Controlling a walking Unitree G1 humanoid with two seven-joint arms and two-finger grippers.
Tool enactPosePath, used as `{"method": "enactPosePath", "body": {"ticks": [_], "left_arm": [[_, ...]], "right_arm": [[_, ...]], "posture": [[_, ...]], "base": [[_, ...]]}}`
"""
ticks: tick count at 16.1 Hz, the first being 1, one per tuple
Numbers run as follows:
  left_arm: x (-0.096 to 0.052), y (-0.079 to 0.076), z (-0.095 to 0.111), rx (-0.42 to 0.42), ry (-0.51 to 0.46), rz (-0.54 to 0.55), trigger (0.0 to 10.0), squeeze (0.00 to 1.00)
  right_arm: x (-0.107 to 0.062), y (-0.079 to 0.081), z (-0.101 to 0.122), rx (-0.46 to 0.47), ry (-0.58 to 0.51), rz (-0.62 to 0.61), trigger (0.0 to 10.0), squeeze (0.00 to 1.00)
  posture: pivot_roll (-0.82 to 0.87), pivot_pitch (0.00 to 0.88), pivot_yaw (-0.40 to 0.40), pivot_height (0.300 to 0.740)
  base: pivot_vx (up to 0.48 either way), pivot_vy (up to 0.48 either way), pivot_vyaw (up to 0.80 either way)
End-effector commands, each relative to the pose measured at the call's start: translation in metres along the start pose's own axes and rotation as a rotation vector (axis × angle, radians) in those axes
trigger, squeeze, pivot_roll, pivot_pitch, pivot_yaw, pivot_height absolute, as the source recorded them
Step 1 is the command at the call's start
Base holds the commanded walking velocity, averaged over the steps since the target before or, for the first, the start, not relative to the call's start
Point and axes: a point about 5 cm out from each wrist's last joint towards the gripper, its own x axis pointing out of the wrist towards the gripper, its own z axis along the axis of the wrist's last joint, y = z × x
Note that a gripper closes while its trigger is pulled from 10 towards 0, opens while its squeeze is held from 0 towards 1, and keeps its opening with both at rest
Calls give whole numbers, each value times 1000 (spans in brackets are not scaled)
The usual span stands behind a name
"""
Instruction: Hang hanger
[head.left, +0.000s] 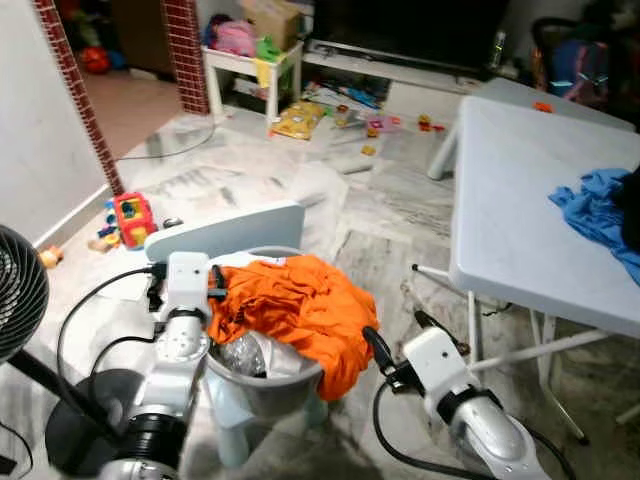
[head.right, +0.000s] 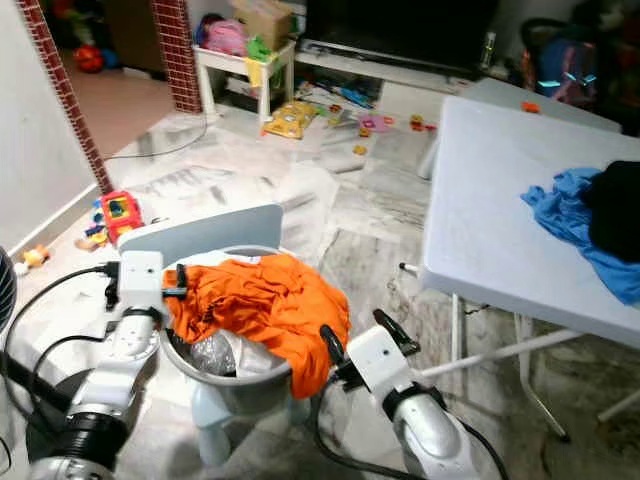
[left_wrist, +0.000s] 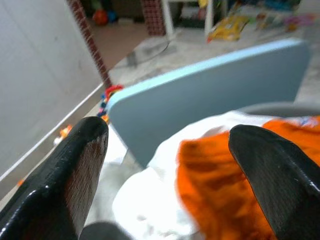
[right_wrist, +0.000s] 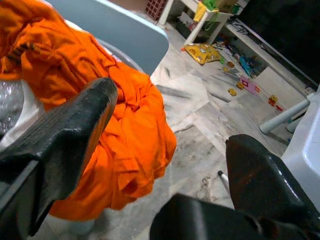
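Where orange garment (head.left: 300, 310) overflows, bin (head.left: 262, 388) half-hidden

Both silver arms reached forward and low before the robot. The left claw (left_wrist: 167, 165) was raised at the end of its upright forearm, its two long black fingers (left_wrist: 75, 175) spread wide apart with nothing between them. The right claw (right_wrist: 165, 165) sat lower, angled toward the left, its black fingers (right_wrist: 65, 140) likewise parted and empty. Black cables trailed from both wrists.
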Motion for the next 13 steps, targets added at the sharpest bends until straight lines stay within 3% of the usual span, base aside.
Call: {"method": "enactPosePath", "body": {"ticks": [1, 3, 6, 8, 13], "left_arm": [[1, -4, -3, -5, 37, -16, 10000, 0], [3, -7, -11, -8, 106, -43, 10000, 0], [4, -19, -22, -74, 153, -120, 10000, 0], [8, -15, -26, -97, 206, -76, 10000, 0], [13, -12, -27, -105, 202, -60, 10000, 0]], "right_arm": [[-2, -7, -3, -2, 10, -36, 10000, 0], [-3, -7, 0, 1, 4, -35, 10000, 0], [-10, -5, -1, -4, 18, -26, 10000, 0], [-16, -7, -3, -15, 37, -26, 10000, 0], [-30, -11, -1, -35, 63, -27, 10000, 0]], "posture": [[127, 0, -94, 740], [126, 0, -101, 740], [107, 0, -115, 740], [89, 0, -124, 740], [52, 0, -151, 740]], "base": [[0, 0, 0], [0, 0, 0], [0, 0, 0], [0, 0, 0], [0, 0, 0]]}}
